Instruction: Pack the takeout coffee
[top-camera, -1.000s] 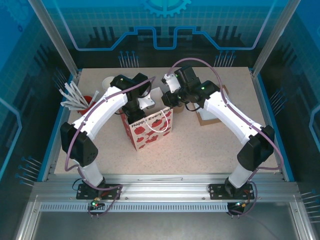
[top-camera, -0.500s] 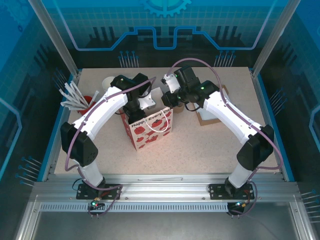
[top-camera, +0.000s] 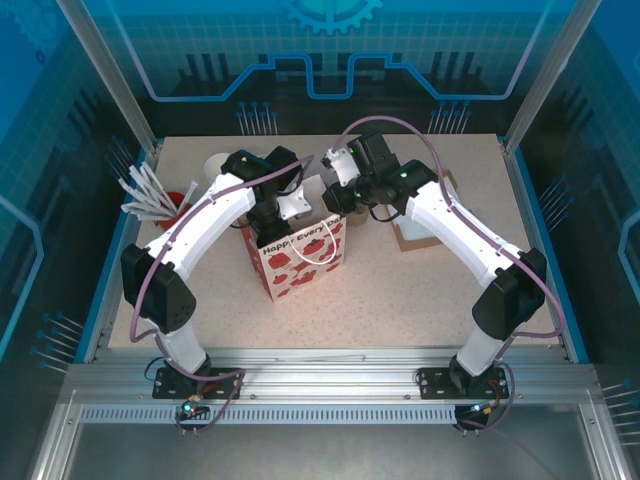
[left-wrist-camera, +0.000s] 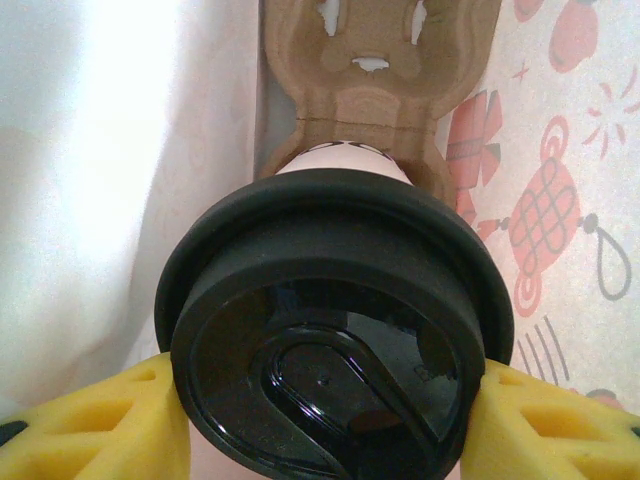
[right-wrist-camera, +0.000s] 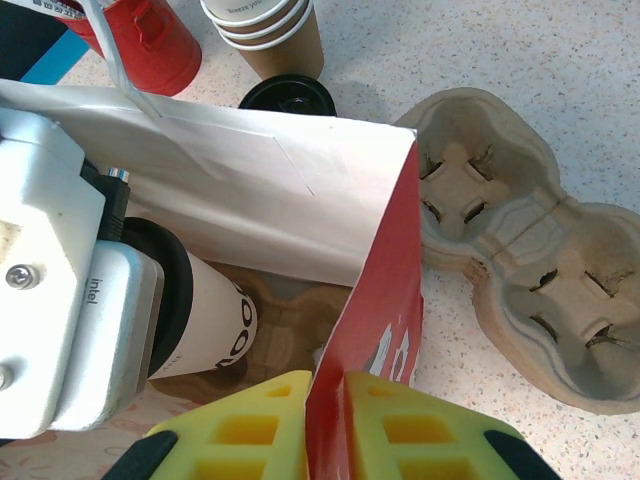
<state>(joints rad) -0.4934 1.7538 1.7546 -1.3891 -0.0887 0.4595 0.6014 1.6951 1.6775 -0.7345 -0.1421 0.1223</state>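
The takeout coffee (left-wrist-camera: 330, 330), a pale cup with a black lid, hangs inside the red-and-white paper bag (top-camera: 305, 258). My left gripper (left-wrist-camera: 320, 425) is shut on it, a yellow pad on each side just under the lid. Below the cup, a brown cardboard carrier (left-wrist-camera: 375, 90) lies on the bag's floor. In the right wrist view the cup (right-wrist-camera: 205, 315) leans inside the bag, its base close over the carrier. My right gripper (right-wrist-camera: 328, 420) is shut on the top edge of the bag's red side wall (right-wrist-camera: 385, 300), which keeps the mouth open.
A second cardboard carrier tray (right-wrist-camera: 520, 260) lies on the table to the right of the bag. Behind the bag are a stack of lidless paper cups (right-wrist-camera: 270, 25), a loose black lid (right-wrist-camera: 288, 95) and a red holder (top-camera: 180, 200) with straws at the left.
My right gripper has stayed still at the bag's edge. The left arm and the cup have not visibly moved.
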